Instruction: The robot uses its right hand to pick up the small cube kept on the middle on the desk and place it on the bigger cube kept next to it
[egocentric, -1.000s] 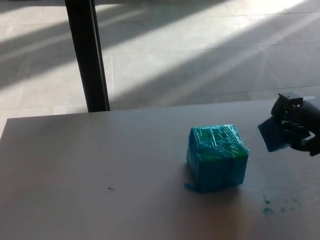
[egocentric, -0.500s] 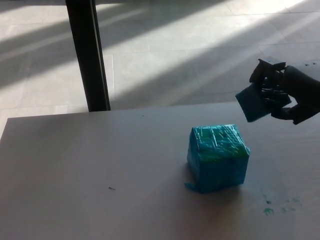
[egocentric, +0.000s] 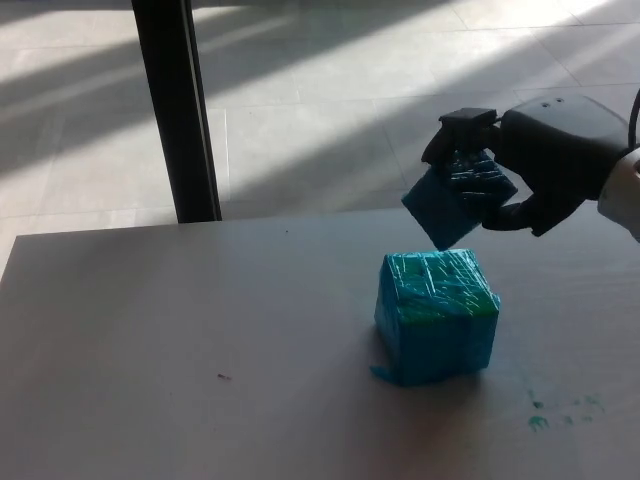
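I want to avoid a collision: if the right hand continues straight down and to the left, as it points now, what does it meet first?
Probably the bigger cube: the right hand holds the small cube tilted just above it; depth is uncertain.

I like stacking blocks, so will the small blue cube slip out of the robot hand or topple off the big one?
The small cube looks wrapped in shiny tape, so probably a bit slippery. The right robot hand holds it tilted, corner down, so it may wobble unless levelled. The big cube has a broad, fairly flat top, so it should probably sit steady there.

One small cube (egocentric: 455, 200), one bigger cube (egocentric: 436, 315), one hand (egocentric: 535, 160), one desk (egocentric: 150, 340).
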